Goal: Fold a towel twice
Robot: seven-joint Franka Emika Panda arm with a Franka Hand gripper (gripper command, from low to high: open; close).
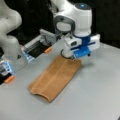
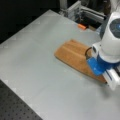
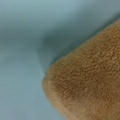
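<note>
Gripper state cannot be read: the gripper (image 1: 73, 58) sits low at the far end of the towel (image 1: 55, 77), and its fingers are hidden under the blue and white wrist housing in both front views.

That towel lies on the grey table (image 1: 100, 95) as a long narrow strip, not a square. In a front view it runs from the lower left of the frame up toward the centre, with a rounded, doubled edge at its near end and a faint lengthwise line down its middle. This shape suggests the first fold is already made. The second fold appears not yet done, since the strip is still stretched out at full length.

In a front view from the opposite side, the towel (image 2: 72, 55) crosses the middle of the frame and its right end disappears beneath the gripper (image 2: 93, 65). The wrist view shows a thick fuzzy corner of the towel (image 3: 87, 87) filling the lower right, very close to the camera, with bare table (image 3: 25, 37) around it.

Beyond the towel, an orange-tipped fixture (image 1: 48, 50) sits near the table's upper left edge, well apart from the cloth.
</note>
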